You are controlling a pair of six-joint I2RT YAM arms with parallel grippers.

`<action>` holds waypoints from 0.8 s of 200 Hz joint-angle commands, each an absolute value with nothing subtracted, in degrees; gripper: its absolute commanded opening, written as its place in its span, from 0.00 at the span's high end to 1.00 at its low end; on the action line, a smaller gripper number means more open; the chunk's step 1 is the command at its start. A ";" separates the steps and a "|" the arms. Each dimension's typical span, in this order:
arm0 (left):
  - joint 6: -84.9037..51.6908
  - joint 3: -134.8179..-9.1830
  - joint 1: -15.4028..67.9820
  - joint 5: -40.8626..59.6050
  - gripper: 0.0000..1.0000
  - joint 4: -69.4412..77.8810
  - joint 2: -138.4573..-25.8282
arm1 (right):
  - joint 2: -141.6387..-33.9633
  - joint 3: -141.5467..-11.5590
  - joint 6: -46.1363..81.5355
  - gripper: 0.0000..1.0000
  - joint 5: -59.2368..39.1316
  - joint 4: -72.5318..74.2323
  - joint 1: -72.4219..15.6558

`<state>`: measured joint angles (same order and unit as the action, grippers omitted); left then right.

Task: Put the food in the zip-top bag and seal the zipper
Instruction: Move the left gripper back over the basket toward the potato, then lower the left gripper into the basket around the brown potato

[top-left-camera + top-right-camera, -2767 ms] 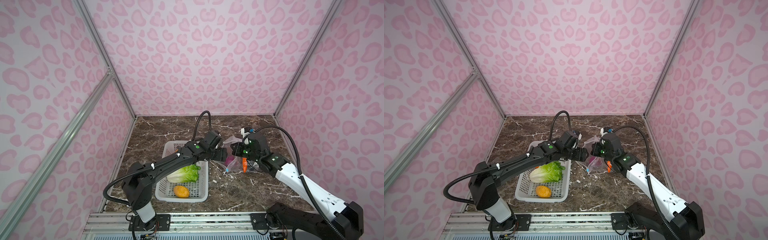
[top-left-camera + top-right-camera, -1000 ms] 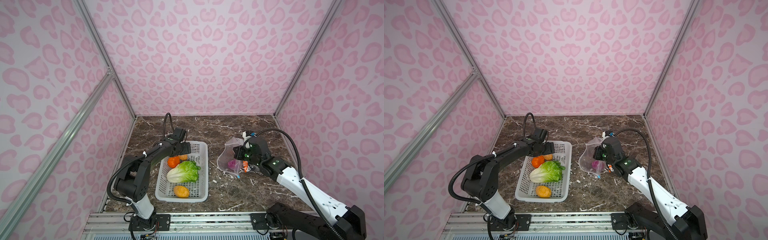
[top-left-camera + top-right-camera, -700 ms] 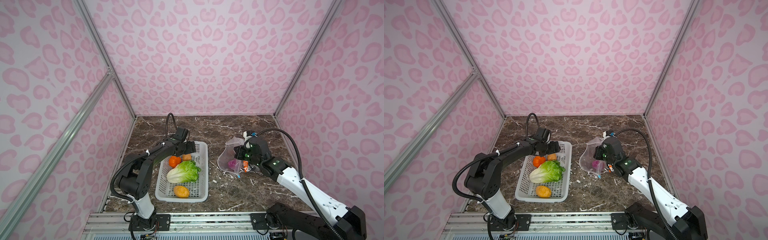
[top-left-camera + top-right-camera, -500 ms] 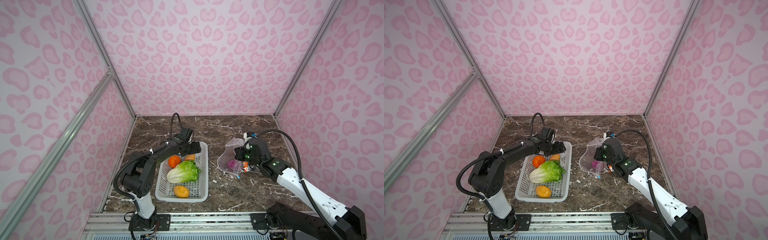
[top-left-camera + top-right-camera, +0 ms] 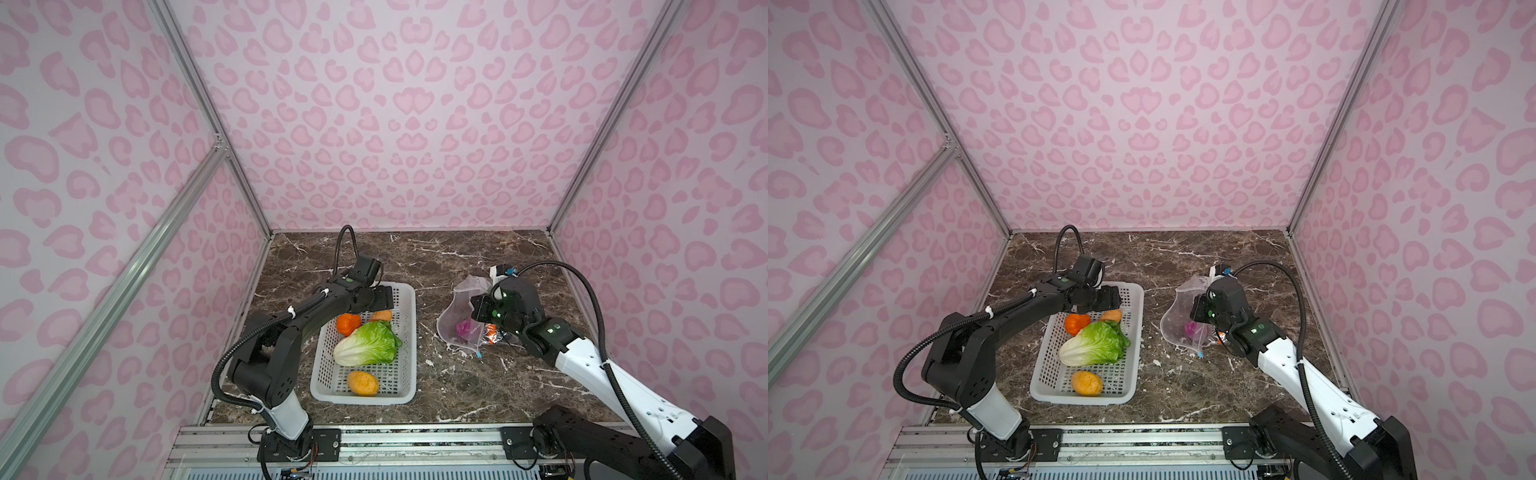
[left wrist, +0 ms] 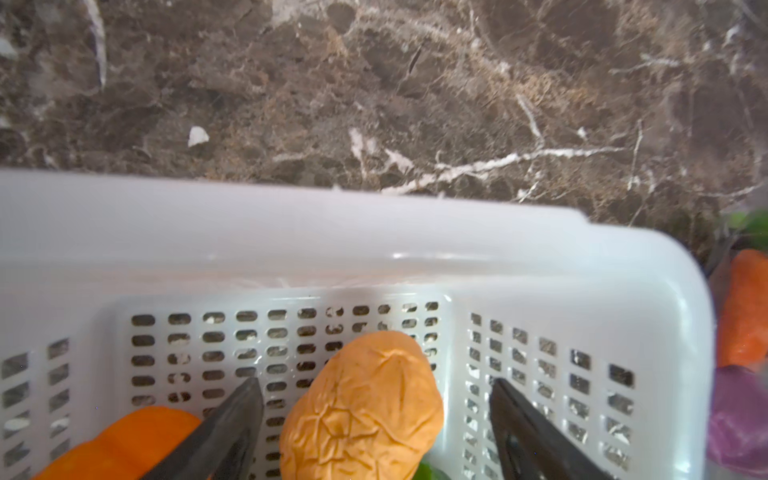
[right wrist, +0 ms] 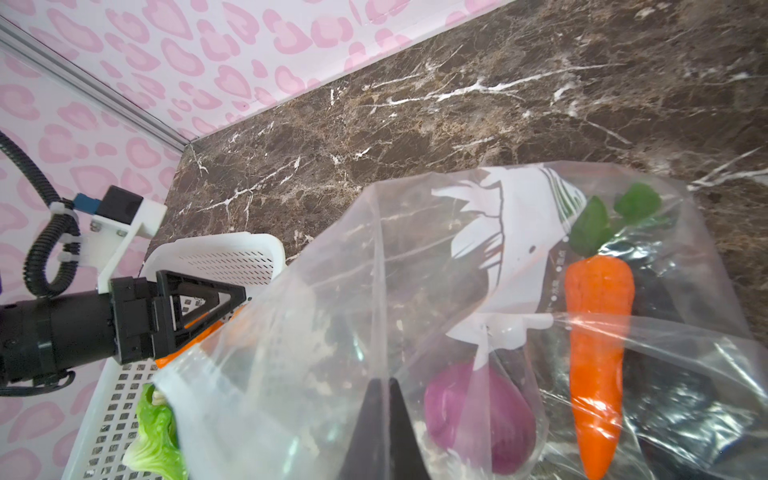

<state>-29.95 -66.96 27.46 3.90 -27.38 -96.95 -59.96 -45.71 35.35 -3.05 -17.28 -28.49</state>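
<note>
The clear zip-top bag [image 5: 455, 316] lies right of the basket, its mouth facing the basket and held up by my right gripper [image 7: 388, 384], which is shut on the bag's edge. Inside the bag are a purple onion [image 7: 478, 411], a carrot [image 7: 598, 332] and a dark piece [image 7: 665, 395]. The zipper's blue slider [image 5: 479, 355] hangs at the bag's near corner. My left gripper [image 6: 374, 382] is open over the basket's far end, a finger either side of a yellow-orange round [image 6: 361, 411] without touching it. Lettuce [image 5: 365, 345], an orange round [image 5: 348, 323] and another yellow-orange round [image 5: 363, 383] also lie in the basket.
The white perforated basket [image 5: 409, 332] stands at the table's centre-left on the dark marble top. Its far wall [image 6: 291, 237] is just ahead of my left fingers. Pink patterned walls close in the left, back and right sides.
My left gripper, at the bag's mouth earlier, has swung back to the basket and slid rightward along its far end over the yellow-orange round. The right gripper and bag have barely moved.
</note>
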 commanded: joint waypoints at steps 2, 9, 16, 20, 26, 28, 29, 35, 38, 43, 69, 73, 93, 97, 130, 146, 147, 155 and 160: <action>-29.36 -67.25 28.10 5.03 0.14 -28.38 -98.61 | -59.44 -44.63 35.52 1.00 -1.63 -15.91 -28.49; -29.37 -67.70 28.49 5.08 0.14 -28.70 -99.44 | -59.20 -44.39 35.62 1.00 -1.51 -15.70 -28.44; -29.37 -68.21 28.88 5.04 0.15 -29.04 -100.17 | -58.87 -43.92 35.76 1.00 -1.39 -15.56 -28.45; -29.37 -68.56 29.11 5.02 0.15 -29.18 -100.61 | -58.73 -43.74 35.89 1.00 -1.32 -15.48 -28.51; -29.36 -69.00 29.41 4.94 0.15 -29.26 -101.24 | -58.47 -43.45 35.94 1.00 -1.25 -15.38 -28.57; -29.42 -69.17 29.55 4.93 0.15 -29.26 -101.45 | -58.39 -43.36 35.99 1.00 -1.23 -15.32 -28.50; -29.39 -69.21 29.63 4.92 0.15 -29.31 -101.57 | -58.37 -43.30 36.01 1.00 -1.28 -15.30 -28.49; -29.36 -69.61 29.87 4.97 0.15 -29.49 -102.20 | -58.20 -43.16 36.03 1.00 -1.23 -15.27 -28.52; -29.44 -69.86 30.00 5.02 0.15 -29.57 -102.53 | -58.11 -43.06 36.07 1.00 -1.23 -15.28 -28.51; -29.47 -70.19 30.26 5.10 0.15 -29.62 -103.10 | -57.95 -42.98 36.08 1.00 -1.23 -15.34 -28.51; -29.89 -72.02 31.52 5.30 0.15 -29.65 -105.81 | -57.66 -42.97 35.69 1.00 -1.24 -15.73 -28.38; -29.89 -72.31 31.69 5.20 0.15 -29.62 -106.08 | -57.57 -42.98 35.65 1.00 -1.28 -15.80 -28.22; -29.97 -73.14 32.33 4.04 0.15 -29.64 -107.51 | -57.57 -43.00 35.51 1.00 -1.24 -15.91 -28.07; -29.97 -73.23 32.34 3.80 0.15 -29.70 -107.77 | -57.57 -42.98 35.51 1.00 -1.25 -15.91 -28.03; -29.52 -73.44 32.43 1.66 0.15 -30.32 -109.35 | -57.83 -42.96 35.55 1.00 -1.59 -15.82 -27.78; -29.24 -73.08 32.43 1.08 0.16 -30.32 -109.42 | -57.87 -43.01 35.51 1.00 -1.63 -15.73 -27.69; -29.25 -73.10 32.43 1.07 0.16 -30.32 -109.42 | -57.90 -43.04 35.51 1.00 -1.60 -15.73 -27.73; -29.23 -72.99 32.43 0.80 0.17 -30.32 -109.42 | -57.95 -43.01 35.52 1.00 -1.59 -15.73 -27.73; -29.16 -72.88 32.43 0.66 0.17 -30.37 -109.40 | -58.09 -42.99 35.55 1.00 -1.61 -15.71 -27.72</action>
<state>-29.26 -73.28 32.42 1.39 -26.63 -108.71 -57.76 -43.27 35.59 -1.74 -16.53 -27.73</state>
